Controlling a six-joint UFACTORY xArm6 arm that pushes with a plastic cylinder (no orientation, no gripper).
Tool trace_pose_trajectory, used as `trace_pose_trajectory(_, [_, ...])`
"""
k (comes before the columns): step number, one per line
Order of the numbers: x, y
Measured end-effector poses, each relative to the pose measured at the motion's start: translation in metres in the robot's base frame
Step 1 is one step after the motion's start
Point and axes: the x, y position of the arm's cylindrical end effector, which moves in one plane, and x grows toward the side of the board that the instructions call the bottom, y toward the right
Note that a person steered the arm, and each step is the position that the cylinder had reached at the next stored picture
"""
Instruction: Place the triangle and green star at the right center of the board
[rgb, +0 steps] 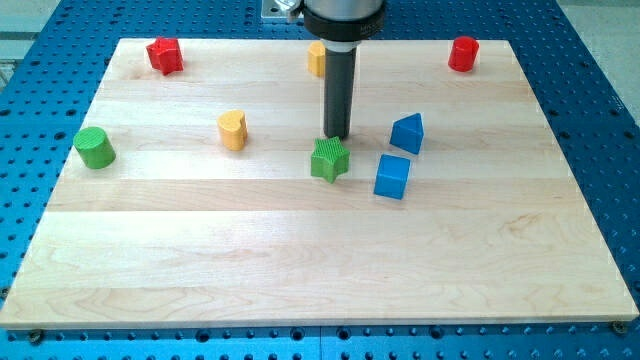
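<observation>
My tip, a bare rod with no jaws to open or close, stands just behind the green star near the board's middle, with the blue triangle beside, so I judge the push toward the right edge's center must begin from the star's left.

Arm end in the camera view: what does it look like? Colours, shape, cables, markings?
A straight dark cylindrical rod hangs from a wider black round collar, with a bit of grey metal mount above. My tip is plain and blunt. No cables or markings are visible.

Blue cube and blue triangle block the green star rightward.
</observation>
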Motion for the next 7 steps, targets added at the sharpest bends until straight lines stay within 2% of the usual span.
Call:
trace_pose_trajectory(1, [-0.001,0.001])
trace_pose_trajectory(2, [-0.001,-0.028])
trace_pose_trajectory(3, [0.013,-0.063])
trace_pose_trajectory(4, [0.046,-0.063])
trace_pose_trajectory(5, [0.057,-0.081])
trace_pose_trajectory(6, [0.077,-0.051])
trace_pose_trajectory(7, [0.077,0.028])
